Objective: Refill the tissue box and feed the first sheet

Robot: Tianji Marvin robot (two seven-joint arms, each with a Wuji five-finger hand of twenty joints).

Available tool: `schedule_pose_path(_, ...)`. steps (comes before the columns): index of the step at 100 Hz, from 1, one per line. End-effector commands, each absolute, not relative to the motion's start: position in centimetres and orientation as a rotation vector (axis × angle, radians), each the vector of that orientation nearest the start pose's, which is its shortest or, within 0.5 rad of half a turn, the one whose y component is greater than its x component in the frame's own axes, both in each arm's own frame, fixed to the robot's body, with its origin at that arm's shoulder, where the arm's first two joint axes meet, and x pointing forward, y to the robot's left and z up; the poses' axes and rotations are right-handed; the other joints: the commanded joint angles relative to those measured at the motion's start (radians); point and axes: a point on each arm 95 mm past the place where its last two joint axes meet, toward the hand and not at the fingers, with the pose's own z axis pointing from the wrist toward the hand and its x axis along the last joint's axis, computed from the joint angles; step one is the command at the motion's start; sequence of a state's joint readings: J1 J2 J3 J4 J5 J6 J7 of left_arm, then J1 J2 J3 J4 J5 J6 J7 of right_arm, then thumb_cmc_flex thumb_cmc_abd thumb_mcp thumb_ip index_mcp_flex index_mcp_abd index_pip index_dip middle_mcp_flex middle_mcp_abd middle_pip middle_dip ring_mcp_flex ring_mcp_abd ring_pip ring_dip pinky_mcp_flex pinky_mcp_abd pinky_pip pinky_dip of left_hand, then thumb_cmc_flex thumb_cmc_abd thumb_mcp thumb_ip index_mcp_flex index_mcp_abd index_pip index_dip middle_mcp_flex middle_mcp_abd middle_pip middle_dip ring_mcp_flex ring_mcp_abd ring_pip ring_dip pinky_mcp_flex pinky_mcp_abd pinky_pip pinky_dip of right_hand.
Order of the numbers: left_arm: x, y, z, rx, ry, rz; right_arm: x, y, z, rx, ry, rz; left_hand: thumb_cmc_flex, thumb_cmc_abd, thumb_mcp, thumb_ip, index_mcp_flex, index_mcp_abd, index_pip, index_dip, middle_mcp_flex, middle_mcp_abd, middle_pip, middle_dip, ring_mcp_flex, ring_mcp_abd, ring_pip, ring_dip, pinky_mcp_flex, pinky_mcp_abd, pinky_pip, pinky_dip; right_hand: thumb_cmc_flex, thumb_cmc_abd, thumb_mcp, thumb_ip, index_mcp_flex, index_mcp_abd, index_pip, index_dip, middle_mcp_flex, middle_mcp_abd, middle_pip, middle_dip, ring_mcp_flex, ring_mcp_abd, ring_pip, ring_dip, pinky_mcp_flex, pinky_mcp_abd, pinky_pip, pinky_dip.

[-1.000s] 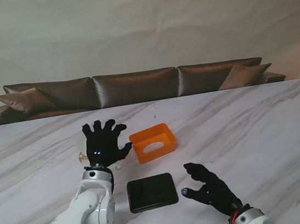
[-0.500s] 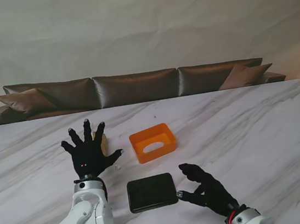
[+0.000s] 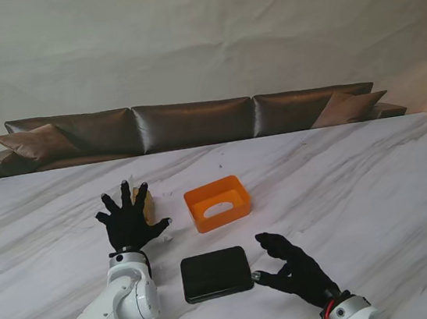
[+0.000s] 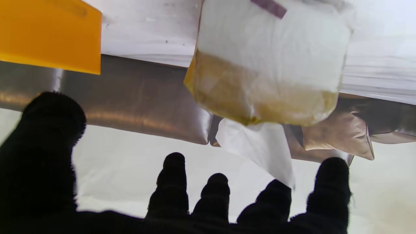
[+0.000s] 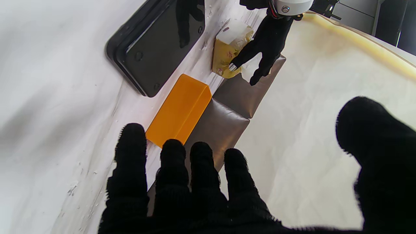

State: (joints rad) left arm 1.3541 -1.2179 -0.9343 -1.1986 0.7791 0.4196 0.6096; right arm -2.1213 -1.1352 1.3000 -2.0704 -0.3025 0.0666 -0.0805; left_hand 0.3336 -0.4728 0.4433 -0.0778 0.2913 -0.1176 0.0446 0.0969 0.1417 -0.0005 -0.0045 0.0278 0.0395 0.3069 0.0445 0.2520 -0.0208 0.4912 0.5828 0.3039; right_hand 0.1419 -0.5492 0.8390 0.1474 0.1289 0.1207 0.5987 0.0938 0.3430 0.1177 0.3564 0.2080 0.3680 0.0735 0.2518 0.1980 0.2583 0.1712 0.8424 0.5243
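Note:
An orange tissue box (image 3: 218,203) stands on the marble table (image 3: 359,187) with its oval slot facing down. Its black lid (image 3: 216,273) lies flat, nearer to me. A yellow-and-white tissue pack (image 3: 148,201) rests left of the box, mostly hidden behind my left hand (image 3: 131,221). That hand hovers over the pack, open, fingers spread. In the left wrist view the pack (image 4: 266,65) shows with a loose white sheet (image 4: 260,149) hanging off it, beside the orange box (image 4: 48,32). My right hand (image 3: 295,268) is open at the lid's right edge, thumb tip near it.
A brown leather sofa (image 3: 193,123) runs along the table's far edge. The marble top stretches wide to the right of the box. In the right wrist view the lid (image 5: 156,42), orange box (image 5: 178,110) and pack (image 5: 227,52) line up toward the left hand (image 5: 266,39).
My left hand swung left and came lower. My right hand crept left toward the lid's right edge.

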Motion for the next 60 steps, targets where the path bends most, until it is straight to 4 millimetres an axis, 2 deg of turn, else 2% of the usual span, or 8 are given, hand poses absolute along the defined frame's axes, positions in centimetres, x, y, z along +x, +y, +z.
schedule_pose_path(1,43.3,-1.8,-38.1,-1.278,0.987,-1.299,24.5,4.0,-31.7,-2.289,-1.06,-2.075,-0.022,-0.035,0.045,-0.013,0.013,-0.033,-0.023,-0.018,-0.017,0.022,0.015,0.038,-0.002,0.028,0.058,0.047,0.036,0.055,0.081,0.041,-0.005,-0.018,0.001,-0.02,0.004,-0.045,-0.005,0.007,0.019,-0.041,-0.014,0.007,-0.005,-0.017,0.008,0.013,-0.003,-0.014,0.008,-0.01)
schedule_pose_path(14,43.6,-1.4,-39.1,-1.307,1.01,-1.278,24.6,3.9,-31.8,-2.296,-1.057,-2.075,-0.027,-0.08,0.104,-0.015,0.042,-0.063,-0.003,-0.017,0.029,0.022,0.121,0.113,0.042,0.059,0.251,0.094,0.111,0.069,0.241,0.122,-0.006,-0.015,-0.001,-0.02,0.006,-0.047,-0.005,0.008,0.02,-0.041,-0.013,0.007,-0.005,-0.017,0.008,0.013,-0.003,-0.014,0.008,-0.009)
schedule_pose_path(32,43.7,-1.1,-40.3,-1.336,1.039,-1.265,24.7,4.1,-31.9,-2.298,-1.058,-2.067,-0.015,-0.106,0.151,-0.014,0.076,-0.07,0.02,-0.01,0.053,0.025,0.2,0.161,0.099,0.067,0.318,0.108,0.166,0.059,0.321,0.166,-0.005,-0.014,-0.002,-0.02,0.008,-0.047,-0.006,0.009,0.023,-0.042,-0.012,0.008,-0.005,-0.019,0.008,0.013,-0.004,-0.014,0.007,-0.009)
schedule_pose_path(37,43.8,-1.0,-40.6,-1.341,1.053,-1.259,24.7,4.1,-31.8,-2.298,-1.059,-2.066,-0.01,-0.115,0.176,-0.009,0.086,-0.072,0.033,-0.003,0.057,0.025,0.219,0.174,0.12,0.062,0.338,0.12,0.199,0.033,0.383,0.2,-0.004,-0.011,-0.002,-0.02,0.008,-0.047,-0.006,0.01,0.022,-0.043,-0.012,0.008,-0.005,-0.019,0.008,0.013,-0.004,-0.014,0.007,-0.009)
schedule_pose_path(47,43.8,-0.9,-41.2,-1.359,1.079,-1.251,24.7,4.2,-31.8,-2.297,-1.059,-2.066,0.016,-0.147,0.27,0.016,0.099,-0.079,0.098,0.034,0.068,0.009,0.278,0.209,0.156,0.053,0.394,0.173,0.268,-0.051,0.54,0.285,-0.004,-0.009,-0.003,-0.02,0.009,-0.048,-0.006,0.011,0.024,-0.043,-0.011,0.008,-0.003,-0.018,0.009,0.013,-0.004,-0.015,0.007,-0.008)
schedule_pose_path(60,43.7,-0.6,-42.0,-1.357,1.099,-1.232,24.7,4.2,-31.9,-2.3,-1.055,-2.066,0.058,-0.184,0.405,0.061,0.092,-0.089,0.228,0.106,0.076,-0.015,0.385,0.292,0.185,0.044,0.5,0.286,0.342,-0.168,0.693,0.354,-0.004,-0.007,-0.004,-0.02,0.012,-0.05,-0.005,0.012,0.029,-0.044,-0.009,0.009,-0.002,-0.019,0.009,0.013,-0.003,-0.015,0.008,-0.008)
